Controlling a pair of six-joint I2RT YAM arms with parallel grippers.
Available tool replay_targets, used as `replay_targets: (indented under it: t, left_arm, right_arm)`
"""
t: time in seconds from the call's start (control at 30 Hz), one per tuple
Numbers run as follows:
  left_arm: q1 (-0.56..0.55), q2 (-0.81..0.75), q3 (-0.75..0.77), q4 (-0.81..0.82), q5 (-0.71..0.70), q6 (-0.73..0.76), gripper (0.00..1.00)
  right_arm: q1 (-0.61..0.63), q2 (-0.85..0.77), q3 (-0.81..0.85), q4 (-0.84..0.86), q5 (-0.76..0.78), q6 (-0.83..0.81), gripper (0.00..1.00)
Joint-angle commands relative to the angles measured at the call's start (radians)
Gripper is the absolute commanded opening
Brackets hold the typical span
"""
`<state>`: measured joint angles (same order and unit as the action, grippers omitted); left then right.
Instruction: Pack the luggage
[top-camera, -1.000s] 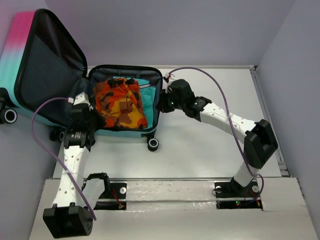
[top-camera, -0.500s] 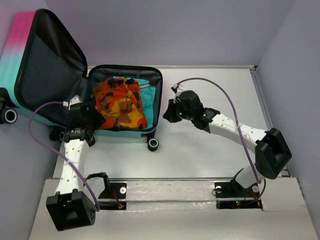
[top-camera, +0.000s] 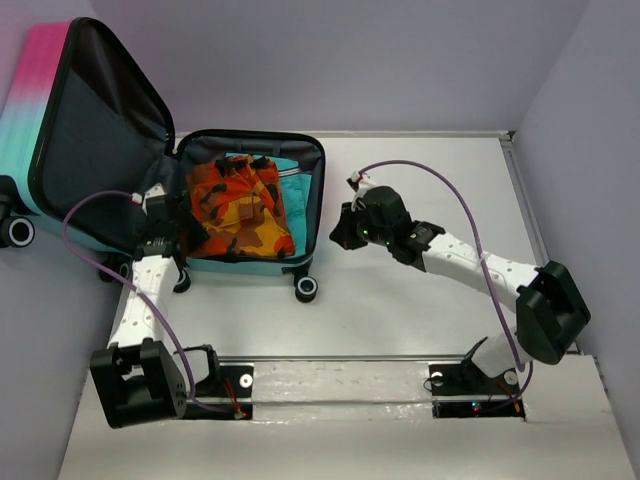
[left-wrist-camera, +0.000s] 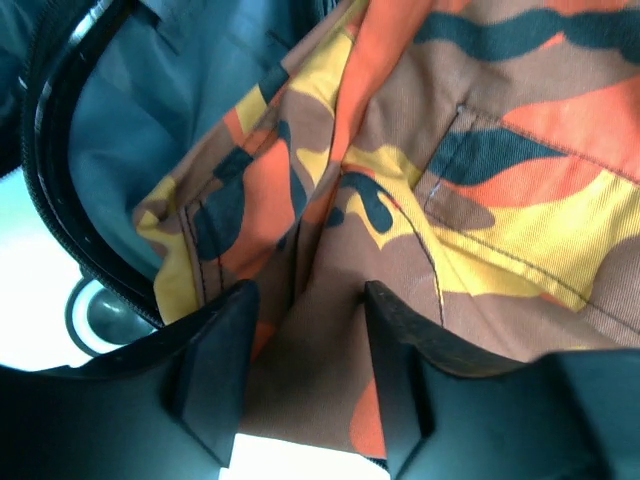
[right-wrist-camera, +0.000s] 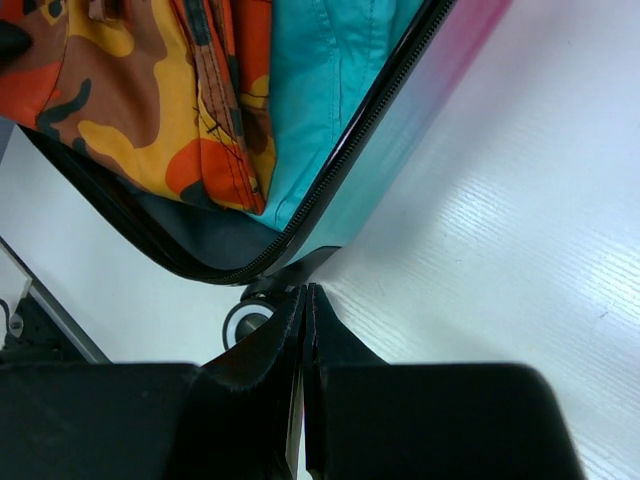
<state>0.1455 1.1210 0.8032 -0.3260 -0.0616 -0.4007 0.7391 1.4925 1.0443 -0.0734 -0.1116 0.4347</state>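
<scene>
Fingers (left-wrist-camera: 212, 370) on your left gripper (left-wrist-camera: 305, 310) stand apart, gripping nothing, right over the orange camouflage garment (left-wrist-camera: 480, 150) at the near-left corner of the open luggage (top-camera: 95, 130). That luggage lies at the far left of the table (top-camera: 400, 310), lid propped up. Your right gripper (right-wrist-camera: 305, 300) is pinched shut on nothing, over the table just outside the luggage's right rim, near a wheel (right-wrist-camera: 243, 322), with a teal garment (right-wrist-camera: 320, 90) packed inside.

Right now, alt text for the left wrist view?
The left gripper hangs open over an orange camouflage garment lying in the luggage. Its dark lining fills the upper left, with a wheel and white table beyond its rim.
</scene>
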Motion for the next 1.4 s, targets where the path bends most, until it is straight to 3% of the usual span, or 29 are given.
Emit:
replay_targets:
  t: [0.0,0.1,0.27,0.5,0.67,0.8,0.93,1.0,1.07,1.1,1.13,1.37]
  left_arm:
    - [0.006,-0.009,0.054,-0.022,-0.116,0.036,0.68]
    - [0.006,-0.026,0.099,-0.045,-0.17,0.042,0.75]
    - [-0.004,-0.041,0.09,-0.073,-0.245,0.052,0.78]
    - [-0.017,0.029,0.074,-0.081,-0.13,0.059,0.77]
    - [-0.018,0.06,0.09,-0.056,0.015,0.049,0.59]
    - [-0.018,0.049,0.117,-0.045,0.057,0.037,0.27]
    - [-0.02,0.034,0.191,-0.087,0.115,0.036,0.25]
    - [-0.02,0.019,0.228,-0.108,0.121,0.033,0.27]
    - [-0.02,0.017,0.244,-0.111,0.128,0.036,0.21]
    - [-0.02,0.026,0.246,-0.105,0.125,0.034,0.07]
    - [-0.021,0.034,0.241,-0.079,0.117,0.031,0.06]
    - [-0.02,0.218,0.215,0.137,0.044,0.082,0.06]
  right_arm:
    - [0.002,-0.037,-0.007,0.061,0.018,0.002,0.07]
    - [0.002,-0.034,-0.023,0.092,0.02,0.002,0.07]
    - [0.002,-0.049,-0.035,0.095,0.029,-0.004,0.07]
    - [0.002,-0.054,-0.046,0.101,0.03,-0.011,0.07]
    - [0.002,-0.031,-0.043,0.109,0.023,-0.016,0.07]
    - [0.002,-0.011,-0.041,0.119,0.001,-0.014,0.07]
    - [0.002,0.028,-0.04,0.136,-0.023,-0.013,0.1]
    - [0.002,0.057,-0.03,0.149,-0.054,-0.011,0.21]
    - [0.002,0.078,-0.023,0.153,-0.063,-0.008,0.28]
    - [0.002,0.081,-0.024,0.155,-0.06,-0.008,0.28]
    - [0.002,0.083,-0.026,0.162,-0.062,-0.005,0.29]
    - [0.002,0.054,-0.069,0.193,-0.071,-0.007,0.28]
